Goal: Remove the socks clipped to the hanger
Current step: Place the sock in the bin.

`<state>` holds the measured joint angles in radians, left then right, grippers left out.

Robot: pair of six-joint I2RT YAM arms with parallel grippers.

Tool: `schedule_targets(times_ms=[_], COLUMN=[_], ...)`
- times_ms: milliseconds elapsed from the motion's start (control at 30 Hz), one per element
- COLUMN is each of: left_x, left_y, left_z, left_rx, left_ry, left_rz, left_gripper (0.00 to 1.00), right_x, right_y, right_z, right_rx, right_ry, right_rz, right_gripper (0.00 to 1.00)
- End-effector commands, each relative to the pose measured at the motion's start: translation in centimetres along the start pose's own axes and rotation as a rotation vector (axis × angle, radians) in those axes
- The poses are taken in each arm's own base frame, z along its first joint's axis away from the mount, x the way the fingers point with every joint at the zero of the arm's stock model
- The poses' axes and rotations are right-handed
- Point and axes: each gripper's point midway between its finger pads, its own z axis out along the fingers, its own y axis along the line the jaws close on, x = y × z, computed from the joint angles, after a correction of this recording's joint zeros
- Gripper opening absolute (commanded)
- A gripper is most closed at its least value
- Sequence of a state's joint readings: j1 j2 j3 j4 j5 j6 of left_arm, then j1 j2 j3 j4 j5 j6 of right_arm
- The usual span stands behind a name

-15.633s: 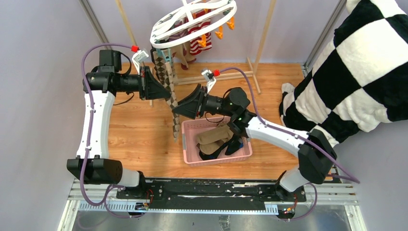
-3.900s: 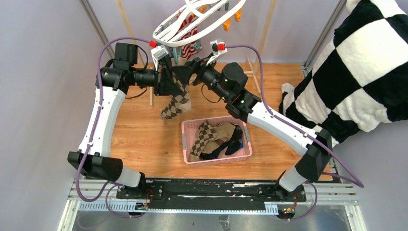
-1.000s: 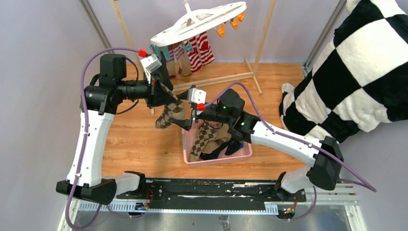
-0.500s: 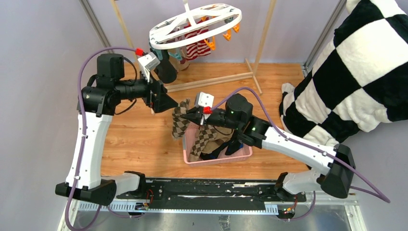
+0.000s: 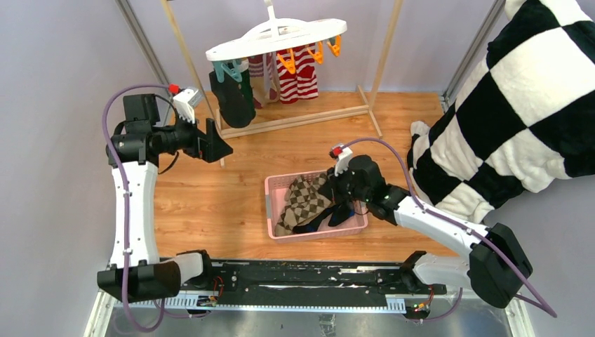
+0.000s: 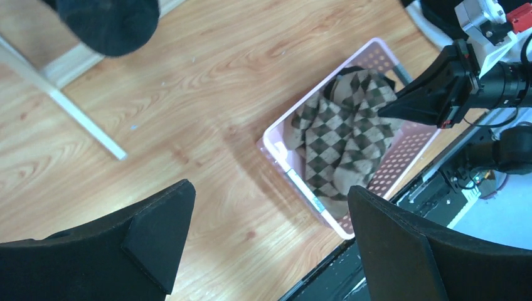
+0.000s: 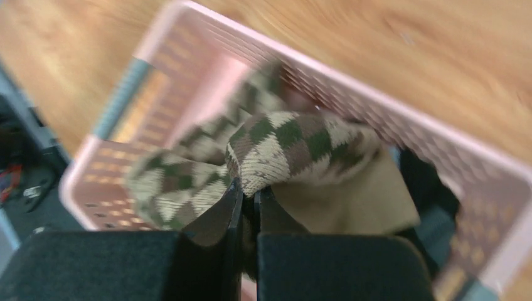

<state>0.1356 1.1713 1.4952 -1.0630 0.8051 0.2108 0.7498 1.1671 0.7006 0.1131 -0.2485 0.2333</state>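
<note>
The white hanger (image 5: pixel 277 34) hangs at the top, with a dark green sock (image 5: pixel 234 98) and red-and-white striped socks (image 5: pixel 298 70) still clipped under it. My left gripper (image 5: pixel 221 144) is open and empty, just below the dark sock (image 6: pixel 106 19); its jaws (image 6: pixel 270 238) stand wide over bare floor. My right gripper (image 5: pixel 328 191) reaches low into the pink basket (image 5: pixel 270 203), shut on a fold of the brown argyle sock (image 7: pixel 288 147). That sock (image 6: pixel 339 138) lies draped in the basket over a tan sock (image 7: pixel 357 207).
The wooden rack frame (image 5: pixel 302 118) stands behind the basket (image 6: pixel 276 147). A large black-and-white checkered cloth (image 5: pixel 519 105) fills the right side. Metal posts stand at both back corners, and the black base rail (image 5: pixel 302 274) runs along the near edge.
The left gripper opened, let go of the argyle sock and drew back left. The right gripper shut on that sock and carried it down into the basket. The hanger swung.
</note>
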Motion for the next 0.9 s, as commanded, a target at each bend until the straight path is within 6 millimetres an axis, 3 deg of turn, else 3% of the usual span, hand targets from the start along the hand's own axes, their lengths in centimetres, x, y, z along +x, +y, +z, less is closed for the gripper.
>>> schedule_targets(times_ms=[0, 100, 167, 300, 400, 500, 633, 733, 867], left_x=[1.2, 2.0, 2.4, 3.0, 3.4, 3.5, 3.8, 3.8, 3.8], left_y=[2.1, 2.8, 3.1, 3.9, 4.7, 5.2, 5.4, 5.8, 6.1], left_z=[0.2, 0.2, 0.1, 0.1, 0.3, 0.5, 0.7, 0.7, 0.6], left_rx=[-0.020, -0.034, -0.041, -0.047, -0.043, -0.041, -0.036, -0.047, -0.052], left_ry=[0.016, 0.026, 0.028, 0.031, 0.036, 0.040, 0.049, 0.050, 0.047], left_rz=[-0.020, -0.025, -0.034, -0.077, -0.120, -0.140, -0.155, -0.157, -0.162], left_gripper=[1.00, 1.00, 1.00, 1.00, 1.00, 1.00, 1.00, 1.00, 1.00], right_x=[5.1, 7.5, 7.5, 4.3, 0.6, -1.6, -0.6, 1.1, 3.4], right_y=[-6.0, -8.9, -9.3, -8.0, -5.9, -4.1, -2.5, -3.3, -6.3], right_z=[-1.8, -3.1, -3.5, -5.1, -6.3, -6.6, -4.6, -2.9, -1.1], right_rx=[0.312, 0.489, 0.522, 0.483, 0.388, 0.314, 0.209, 0.205, 0.286], right_ry=[0.107, 0.174, 0.194, 0.194, 0.120, 0.073, 0.082, 0.071, 0.081], right_rz=[0.172, 0.175, 0.167, 0.103, 0.055, 0.067, 0.157, 0.221, 0.260], right_gripper=[0.00, 0.03, 0.21, 0.60, 0.72, 0.70, 0.51, 0.41, 0.31])
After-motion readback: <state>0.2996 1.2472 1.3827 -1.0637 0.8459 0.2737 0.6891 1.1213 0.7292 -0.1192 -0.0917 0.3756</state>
